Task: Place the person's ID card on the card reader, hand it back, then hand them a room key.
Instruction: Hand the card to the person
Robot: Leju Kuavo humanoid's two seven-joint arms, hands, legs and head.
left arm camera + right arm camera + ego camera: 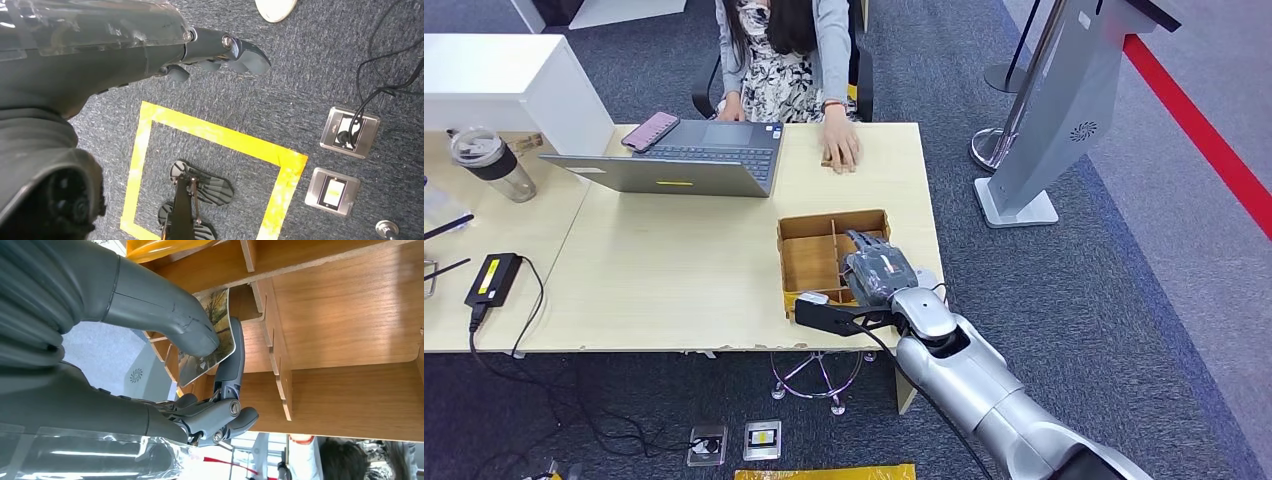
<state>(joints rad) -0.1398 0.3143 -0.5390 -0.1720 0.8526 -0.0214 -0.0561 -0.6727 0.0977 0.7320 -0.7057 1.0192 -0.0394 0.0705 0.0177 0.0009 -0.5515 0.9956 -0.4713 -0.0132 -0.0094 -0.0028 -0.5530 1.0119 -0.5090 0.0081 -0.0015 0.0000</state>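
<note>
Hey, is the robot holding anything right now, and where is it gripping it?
Yes. The right robot hand pinches a picture-printed card by one end, thumb against a finger, over the wooden divided box. The left robot hand holds nothing.

— Looks like an office reception desk?
— Yes: pale wooden desk, open laptop with a phone on it, travel tumbler, seated person across.
— Floor?
— Grey carpet tile, metal floor sockets, yellow tape square, red line, stanchion base beside a kiosk stand.
</note>
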